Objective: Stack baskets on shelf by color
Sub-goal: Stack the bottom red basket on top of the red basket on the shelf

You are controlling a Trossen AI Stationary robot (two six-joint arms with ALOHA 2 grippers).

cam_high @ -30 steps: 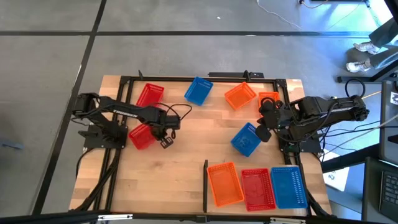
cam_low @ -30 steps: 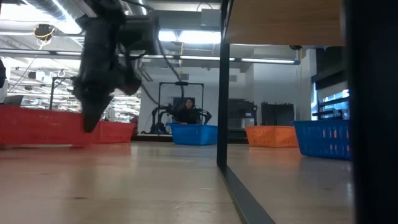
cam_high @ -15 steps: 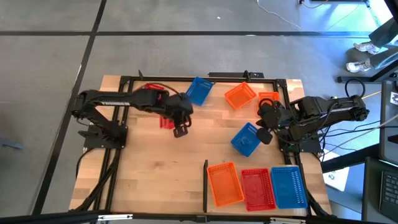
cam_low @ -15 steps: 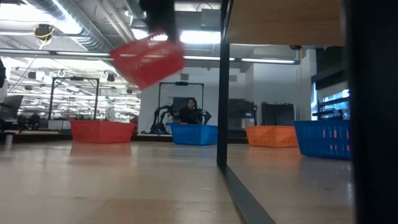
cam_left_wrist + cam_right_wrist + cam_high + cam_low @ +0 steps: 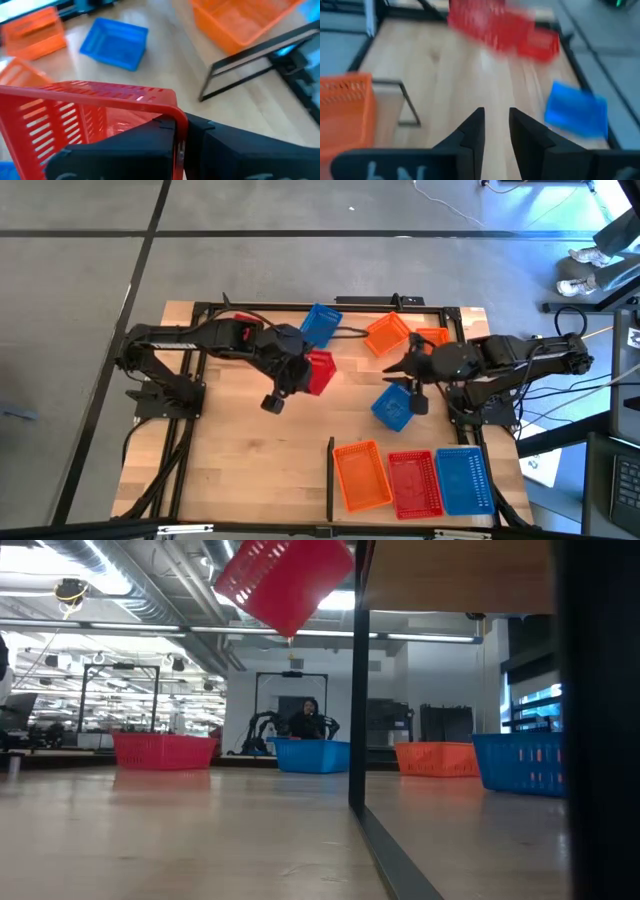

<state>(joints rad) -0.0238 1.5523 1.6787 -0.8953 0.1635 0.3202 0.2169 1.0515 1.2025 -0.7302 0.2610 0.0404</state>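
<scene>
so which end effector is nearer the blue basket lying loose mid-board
Right. The right end effector hovers well above the loose blue basket, fingers apart and empty. The left end effector is farther off toward the board's middle, shut on a red basket.

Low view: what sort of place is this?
Probably a robotics lab or workshop: exposed ceiling ducts, another arm rig with a person seated behind the wood shelf.
</scene>
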